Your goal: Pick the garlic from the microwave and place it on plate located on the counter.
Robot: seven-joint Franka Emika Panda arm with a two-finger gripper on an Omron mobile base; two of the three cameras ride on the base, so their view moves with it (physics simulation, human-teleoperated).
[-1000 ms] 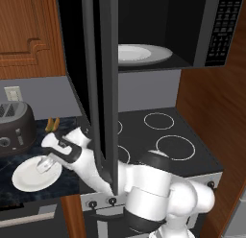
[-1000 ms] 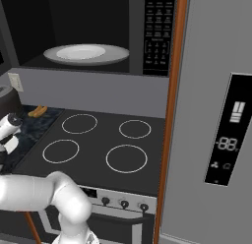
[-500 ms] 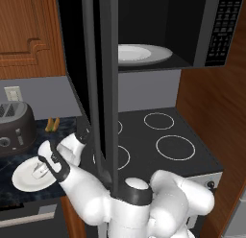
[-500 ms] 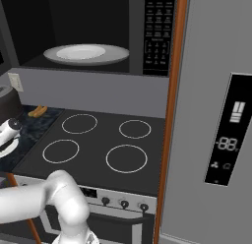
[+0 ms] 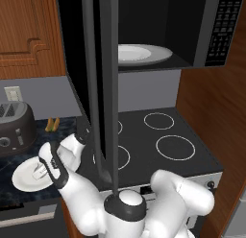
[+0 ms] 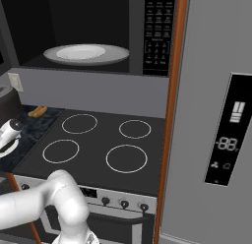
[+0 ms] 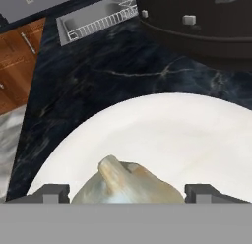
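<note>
Moved: our gripper (image 7: 126, 195) went lower over the plate (image 7: 206, 139).
Plate: we see garlic (image 7: 127, 185) on it.
Fingers: wide apart, garlic between them, unheld.

Microwave (image 6: 157, 31) open, turntable dish (image 6: 86, 54) inside; black stovetop (image 6: 98, 144) below; orange-yellow sticks (image 6: 37, 110) on counter (image 6: 34, 127).

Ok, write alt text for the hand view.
A pale garlic bulb sits between the claw tips, over a white plate on a dark marbled counter. A black toaster stands beyond the plate.
</note>
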